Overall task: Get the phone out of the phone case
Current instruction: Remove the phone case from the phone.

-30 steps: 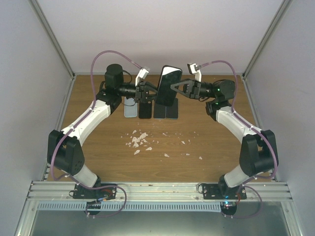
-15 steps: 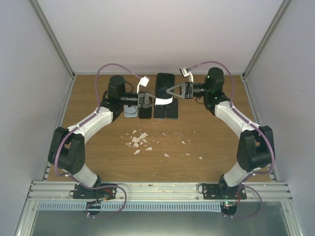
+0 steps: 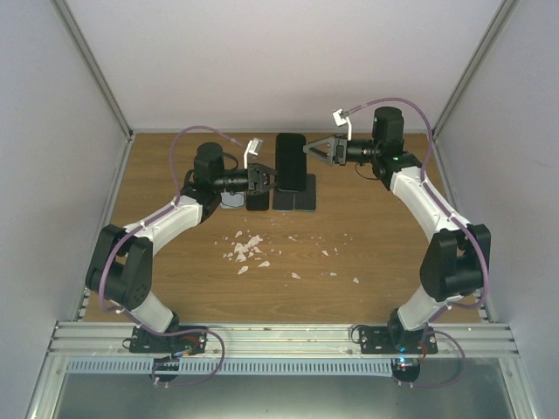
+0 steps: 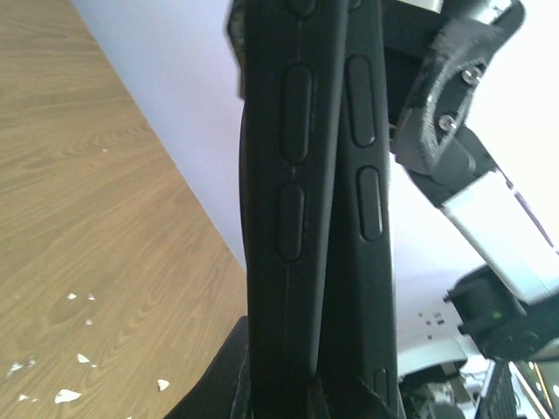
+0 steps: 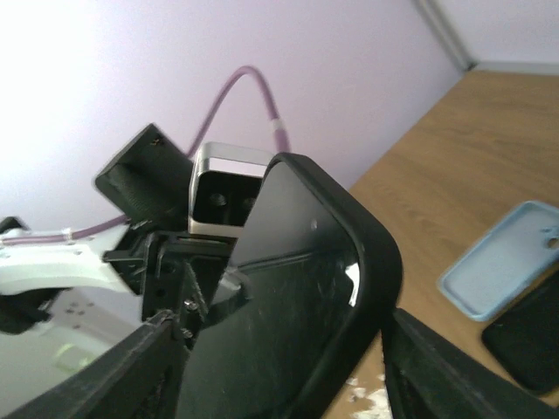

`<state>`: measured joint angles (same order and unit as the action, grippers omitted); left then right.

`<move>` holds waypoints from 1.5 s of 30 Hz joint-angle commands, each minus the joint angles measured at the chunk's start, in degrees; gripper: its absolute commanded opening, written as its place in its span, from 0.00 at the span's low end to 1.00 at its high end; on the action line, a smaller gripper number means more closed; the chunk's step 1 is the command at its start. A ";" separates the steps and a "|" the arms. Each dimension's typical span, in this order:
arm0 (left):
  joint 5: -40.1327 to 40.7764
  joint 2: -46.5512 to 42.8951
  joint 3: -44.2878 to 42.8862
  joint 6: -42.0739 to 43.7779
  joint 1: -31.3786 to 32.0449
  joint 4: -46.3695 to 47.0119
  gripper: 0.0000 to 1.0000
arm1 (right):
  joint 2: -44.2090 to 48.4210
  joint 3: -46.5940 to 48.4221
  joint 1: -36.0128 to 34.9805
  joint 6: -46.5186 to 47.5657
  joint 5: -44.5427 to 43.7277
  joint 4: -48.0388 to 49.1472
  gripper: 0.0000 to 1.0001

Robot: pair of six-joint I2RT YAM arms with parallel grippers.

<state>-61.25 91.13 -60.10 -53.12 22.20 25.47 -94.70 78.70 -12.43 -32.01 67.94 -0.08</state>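
top view: a second ago both hands pinched the phone between them. now the right hand has let go and stands wide, its tips just beside the phone's upper right edge. the left hand has clamped tight on the left edge and holds it alone, above the spare cases on the surface.

left wrist: the phone's side rises from the fingers as two dark strips of buttons with a seam between. this may be the case edge lifting, but i cannot tell.

right wrist: the fingers are spread on either side of the phone and do not touch it.

the phone looks not yet out of the case. the release reads as a re-grip before peeling.
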 commanded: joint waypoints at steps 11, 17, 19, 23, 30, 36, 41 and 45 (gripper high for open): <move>12.49 0.80 -1.79 -9.31 -3.00 -10.04 0.00 | 7.46 3.69 -7.56 37.81 -32.22 -22.49 0.66; 11.17 1.97 -1.68 -12.05 -3.63 -8.88 0.00 | 10.11 -0.54 -15.56 47.45 -41.71 -21.84 0.63; 10.80 2.26 -1.73 -12.56 -3.66 -8.91 0.00 | 10.02 -1.09 -17.84 49.31 -44.58 -21.76 0.62; 9.78 2.94 -1.05 -14.96 -3.92 -7.15 0.00 | 9.68 -2.22 -22.18 52.95 -51.43 -20.77 0.61; 8.64 3.55 -0.72 -16.90 -4.00 -5.36 0.00 | 8.46 -4.34 -28.23 58.98 -63.51 -16.99 0.54; 8.07 3.35 -0.51 -17.25 -3.97 -5.40 0.00 | 6.74 -5.06 -29.91 61.67 -69.86 -14.12 0.46; 7.35 3.63 -0.70 -18.00 -3.92 -4.86 0.00 | 6.15 -7.12 -30.17 64.88 -73.58 -11.68 0.44; 6.89 3.55 -0.56 -18.28 -3.92 -4.76 0.00 | 6.08 -8.59 -30.27 67.45 -76.24 -9.88 0.43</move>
<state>-51.24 95.24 -60.10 -71.18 18.57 13.85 -87.96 72.03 -42.59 31.51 -2.17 -12.78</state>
